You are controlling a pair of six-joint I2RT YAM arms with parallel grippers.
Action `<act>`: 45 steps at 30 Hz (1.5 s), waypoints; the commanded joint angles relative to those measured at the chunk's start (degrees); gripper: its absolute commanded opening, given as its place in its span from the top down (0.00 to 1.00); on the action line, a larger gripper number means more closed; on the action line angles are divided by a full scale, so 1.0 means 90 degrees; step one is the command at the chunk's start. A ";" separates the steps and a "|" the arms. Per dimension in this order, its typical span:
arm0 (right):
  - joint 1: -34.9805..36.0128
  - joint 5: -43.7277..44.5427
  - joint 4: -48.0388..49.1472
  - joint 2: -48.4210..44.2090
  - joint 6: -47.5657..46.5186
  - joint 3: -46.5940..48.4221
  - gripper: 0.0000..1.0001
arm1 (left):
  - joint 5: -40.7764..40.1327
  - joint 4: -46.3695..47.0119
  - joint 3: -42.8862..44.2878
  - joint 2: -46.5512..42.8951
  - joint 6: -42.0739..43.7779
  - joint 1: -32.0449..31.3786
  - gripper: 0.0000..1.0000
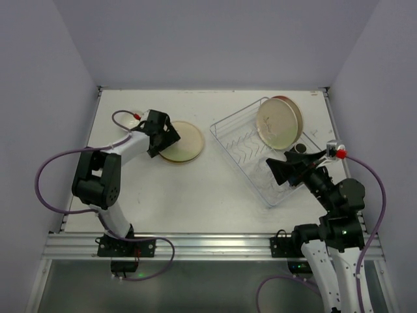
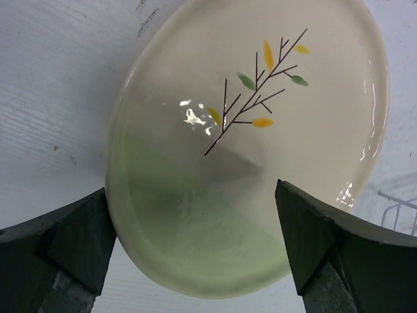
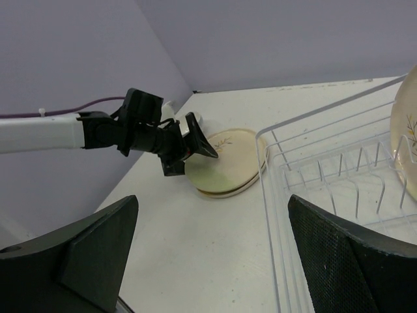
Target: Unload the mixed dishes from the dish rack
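Pale purple walls [image 1: 215, 39] close in on three sides of a white tabletop [image 1: 215, 195]. On its right side sits the dish rack [image 1: 244, 147], turned a bit crooked. The standing plates [image 1: 279, 122] are in its far corner. They lean up on their edges, and I think that is how the rack keeps them from sliding flat. The rows of prongs [image 3: 345, 163] nearer to me look bare.

Well apart from the rack, on the left side, lies a stack of plates [image 1: 186, 143], flat on the tabletop. Stacking them there keeps them out of the way and saves room. The top plate [image 2: 247, 150] is cream with a green half and a little sprig [image 2: 257, 91] painted on it.

The left fingers [image 2: 58, 251] are spread wide over the left edge of that stack, one on each side of the top plate. They hold nothing. The plate rests by its own weight, so it needs no holding.

The right fingers [image 3: 85, 254] are also spread wide and hold nothing. They hang by the near end of the rack, pointing across it. I think they are moving in to take one of the dishes that are left. The job looks partly done.
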 commanded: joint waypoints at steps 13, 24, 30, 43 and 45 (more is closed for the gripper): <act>-0.0010 0.0726 -0.0479 0.0746 -0.0634 0.0314 0.01 | -0.0331 -0.1413 0.1105 0.0266 0.0408 -0.0113 0.00; -0.0010 0.2259 -0.0646 0.1654 -0.1181 0.0666 0.01 | -0.0371 -0.1647 0.0783 -0.1012 0.0623 -0.0113 0.00; -0.0010 0.3234 -0.0403 0.2181 -0.1474 0.0598 0.01 | -0.0205 -0.1755 0.0170 -0.3295 0.1071 -0.0152 0.00; -0.0010 0.4017 0.0400 0.4964 -0.3016 0.1864 0.01 | -0.0683 -0.2186 -0.1178 -0.6627 0.3386 -0.0230 0.00; -0.0010 0.4097 0.0389 0.5208 -0.3338 0.2052 0.01 | -0.0605 -0.1903 -0.1560 -0.6717 0.3300 -0.0230 0.00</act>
